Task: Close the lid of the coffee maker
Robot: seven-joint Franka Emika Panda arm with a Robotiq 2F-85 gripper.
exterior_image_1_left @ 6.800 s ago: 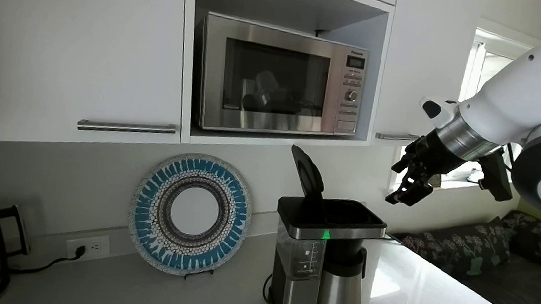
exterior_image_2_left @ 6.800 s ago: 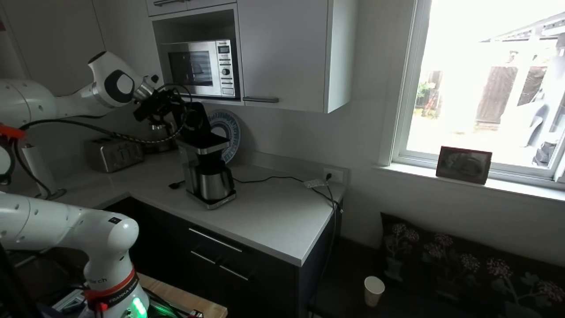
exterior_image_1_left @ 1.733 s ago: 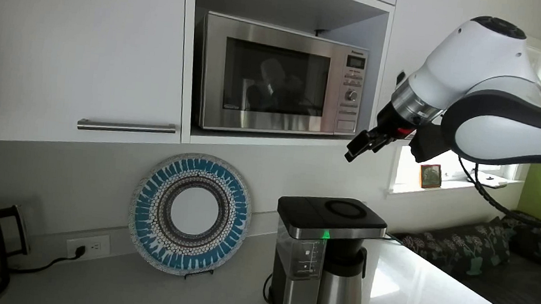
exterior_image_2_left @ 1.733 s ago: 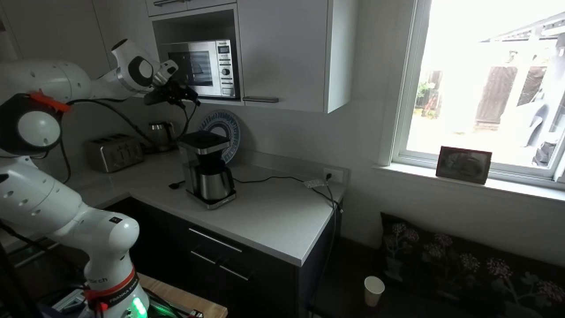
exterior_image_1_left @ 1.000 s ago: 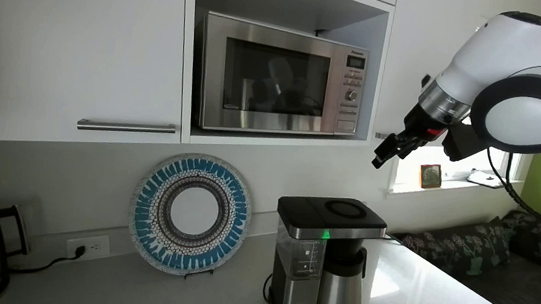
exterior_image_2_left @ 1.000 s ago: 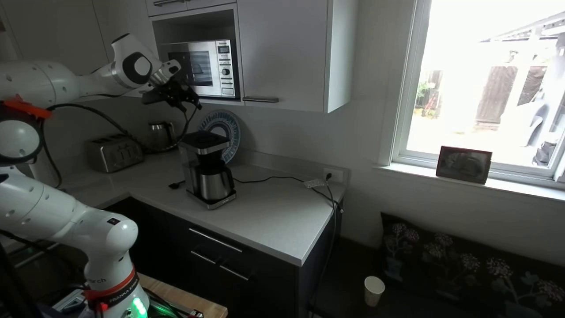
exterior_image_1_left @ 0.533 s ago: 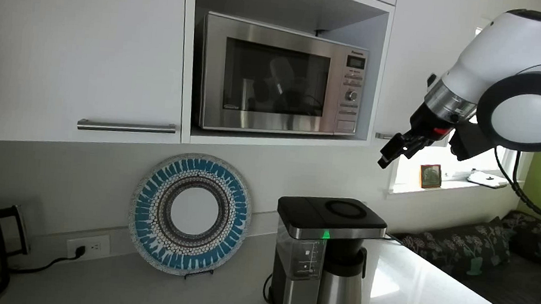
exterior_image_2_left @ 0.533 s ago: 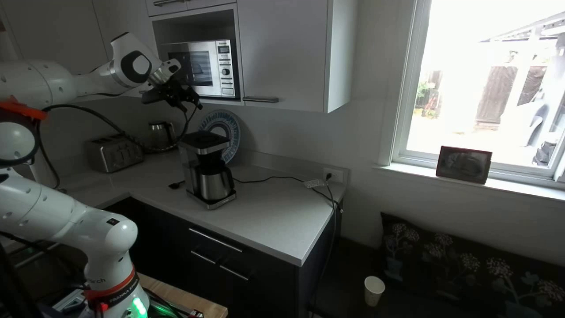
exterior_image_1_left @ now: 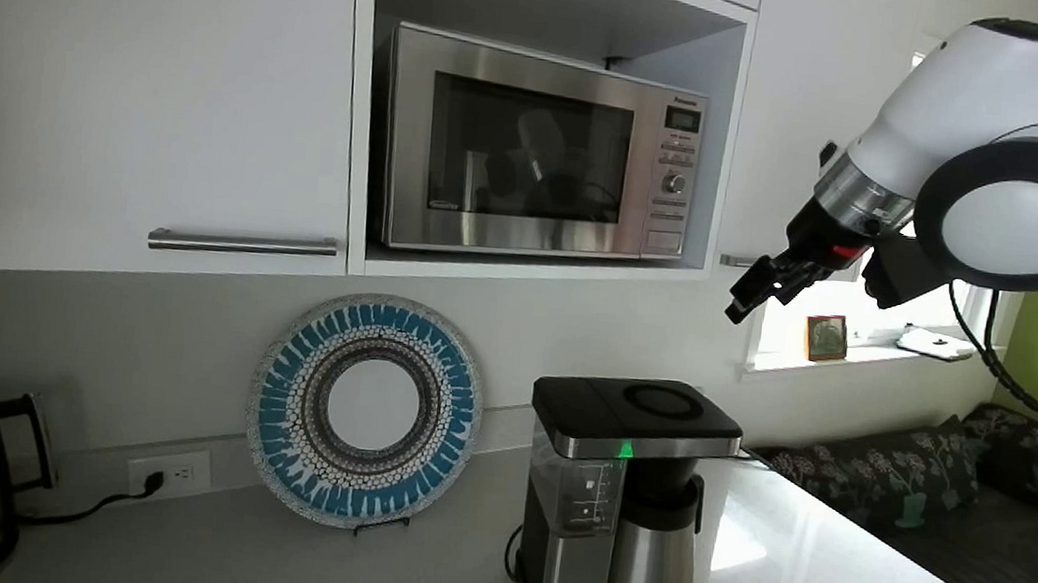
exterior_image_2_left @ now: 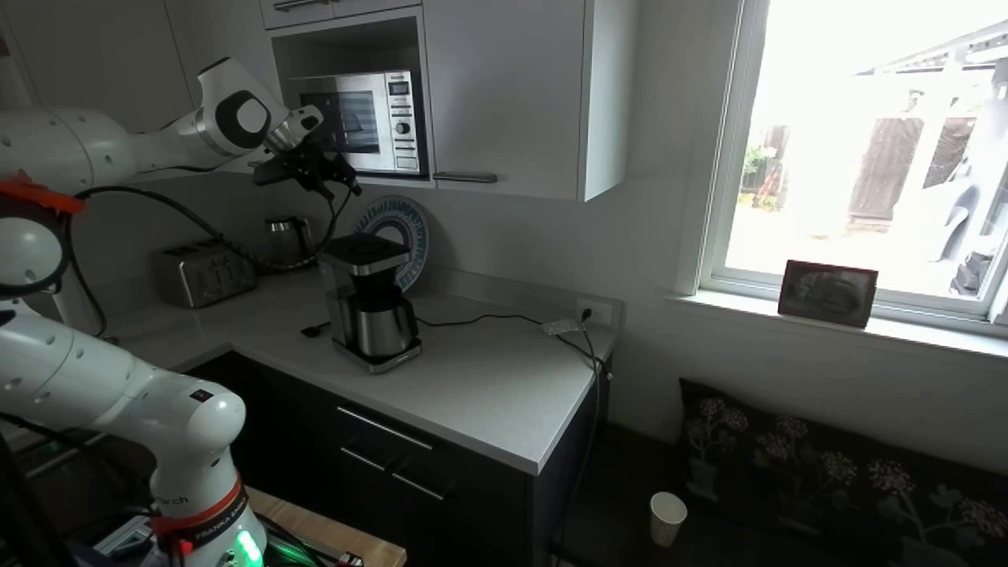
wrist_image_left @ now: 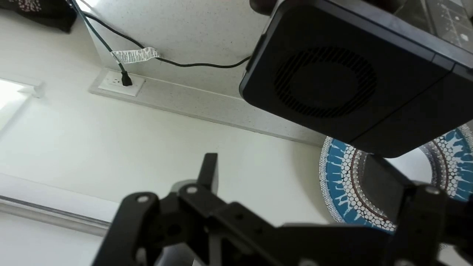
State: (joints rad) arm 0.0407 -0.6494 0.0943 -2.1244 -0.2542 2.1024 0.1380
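One white arm (exterior_image_1_left: 976, 115) reaches in higher than the coffee maker (exterior_image_1_left: 593, 523), which stands upright. The gripper (wrist_image_left: 293, 159) hangs apart from it, jaws spread, holding nothing. The lid (exterior_image_1_left: 664, 402) lies flat on the coffee maker's top, so closing looks finished; the next move probably calls only for retreating without brushing it.

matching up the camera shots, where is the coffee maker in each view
In an exterior view: coffee maker low, right of centre.
In an exterior view: coffee maker left of centre, near mid-height.
Wrist view: coffee maker upper right, partly cut off.
Shared landmark: round patterned plate.
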